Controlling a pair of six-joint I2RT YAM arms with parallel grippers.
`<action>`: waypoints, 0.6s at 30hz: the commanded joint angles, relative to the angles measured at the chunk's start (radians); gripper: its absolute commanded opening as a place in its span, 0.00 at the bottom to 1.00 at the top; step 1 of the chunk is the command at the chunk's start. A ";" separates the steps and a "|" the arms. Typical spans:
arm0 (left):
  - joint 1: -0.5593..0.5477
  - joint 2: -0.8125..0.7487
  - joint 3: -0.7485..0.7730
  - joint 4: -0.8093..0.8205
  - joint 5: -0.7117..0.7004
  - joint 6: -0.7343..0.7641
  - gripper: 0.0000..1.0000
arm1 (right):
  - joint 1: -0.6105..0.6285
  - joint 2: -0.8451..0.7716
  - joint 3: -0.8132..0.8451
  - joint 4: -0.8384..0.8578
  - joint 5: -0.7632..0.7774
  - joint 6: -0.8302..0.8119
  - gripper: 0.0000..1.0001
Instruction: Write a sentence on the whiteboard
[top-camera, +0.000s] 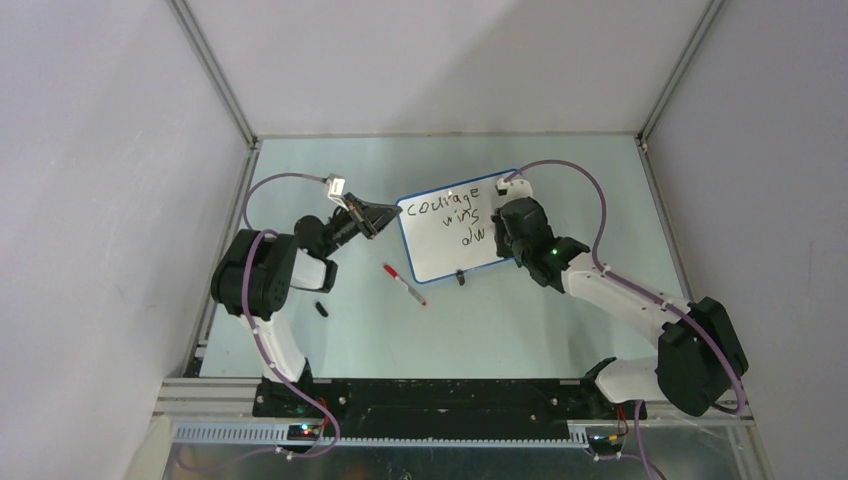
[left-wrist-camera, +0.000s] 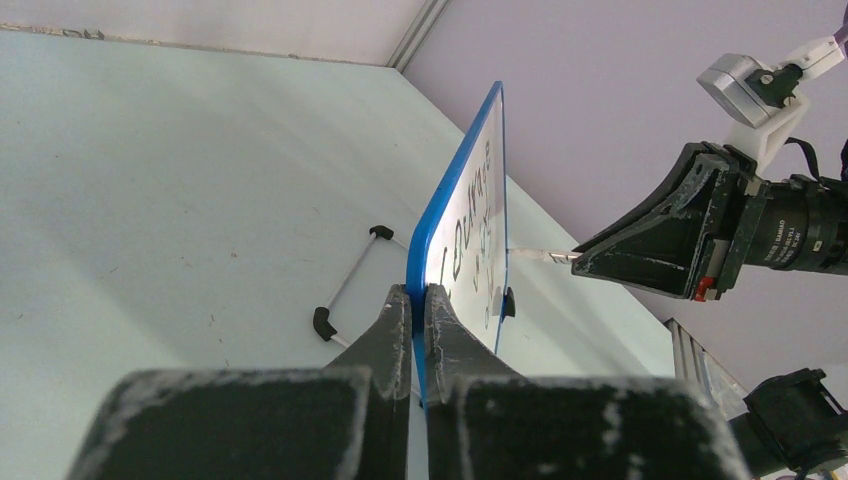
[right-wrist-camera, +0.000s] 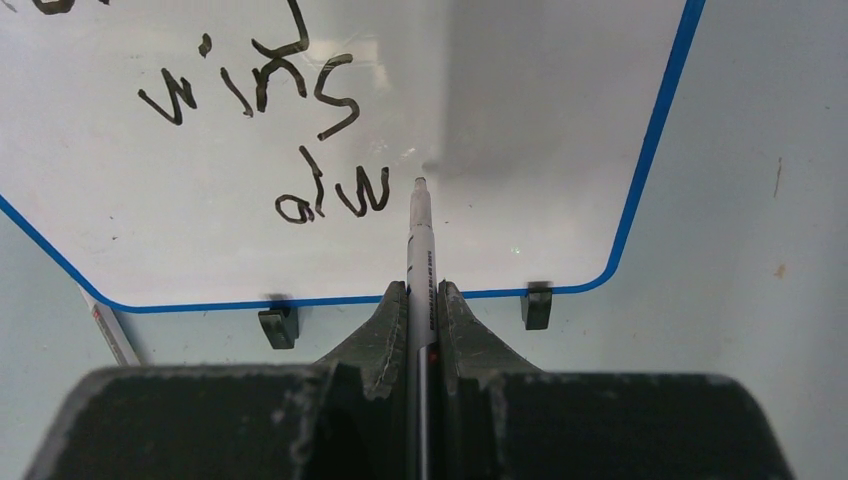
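Pinched in my right end effector (right-wrist-camera: 422, 296), the marker (right-wrist-camera: 420, 235) faces the whiteboard (right-wrist-camera: 540, 110); my left end effector (left-wrist-camera: 420, 300) clamps its rim, steadying it.

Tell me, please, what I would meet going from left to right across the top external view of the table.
From the left: small black object → left gripper, clamped on the board's left edge → whiteboard → right gripper, holding the pen.
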 joint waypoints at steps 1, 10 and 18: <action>0.004 -0.016 -0.013 0.030 0.017 0.046 0.00 | -0.011 -0.005 0.017 0.028 0.003 0.014 0.00; 0.005 -0.016 -0.013 0.030 0.018 0.046 0.00 | -0.015 0.022 0.032 0.028 -0.003 0.013 0.00; 0.005 -0.017 -0.013 0.030 0.018 0.046 0.00 | -0.016 0.050 0.044 0.030 0.002 0.012 0.00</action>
